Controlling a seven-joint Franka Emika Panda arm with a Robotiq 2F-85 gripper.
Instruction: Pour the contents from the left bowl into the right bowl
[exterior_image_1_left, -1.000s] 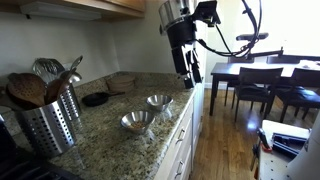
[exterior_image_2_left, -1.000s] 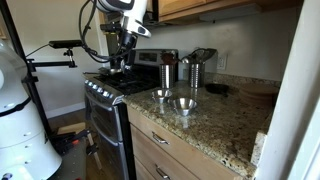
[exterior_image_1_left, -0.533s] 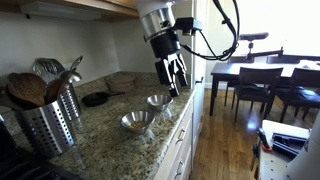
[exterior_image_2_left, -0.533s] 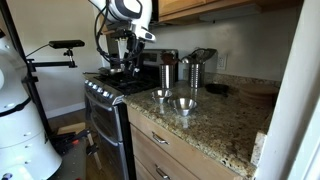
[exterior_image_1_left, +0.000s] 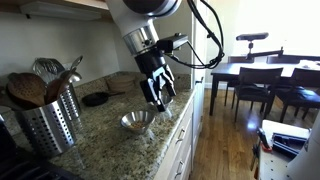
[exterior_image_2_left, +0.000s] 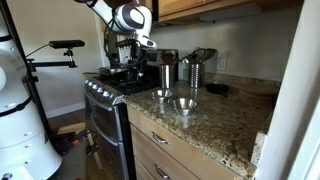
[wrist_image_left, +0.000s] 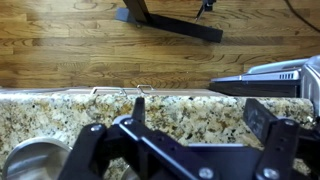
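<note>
The left bowl (exterior_image_1_left: 137, 121) is a shiny steel bowl on the granite counter. It also shows in an exterior view (exterior_image_2_left: 163, 95) and barely at the bottom edge of the wrist view (wrist_image_left: 28, 162). The right bowl (exterior_image_2_left: 185, 103) stands just beside it; in an exterior view it is mostly hidden behind the gripper. I can see some small brownish grains in the left bowl. My gripper (exterior_image_1_left: 158, 98) hangs above the counter near the bowls, touching neither. It shows in an exterior view (exterior_image_2_left: 135, 66). In the wrist view (wrist_image_left: 200, 122) its fingers are spread wide with only granite between them.
A steel holder full of utensils (exterior_image_1_left: 45, 122) and a flat black dish (exterior_image_1_left: 95, 99) stand toward the wall. The stove (exterior_image_2_left: 108, 85) adjoins the counter, with steel canisters (exterior_image_2_left: 195, 70) behind the bowls. The counter's front edge (wrist_image_left: 130, 92) drops to a wood floor.
The arm has swung down and along the counter toward the bowls. The gripper now covers the right bowl in an exterior view. The bowls have not moved.
</note>
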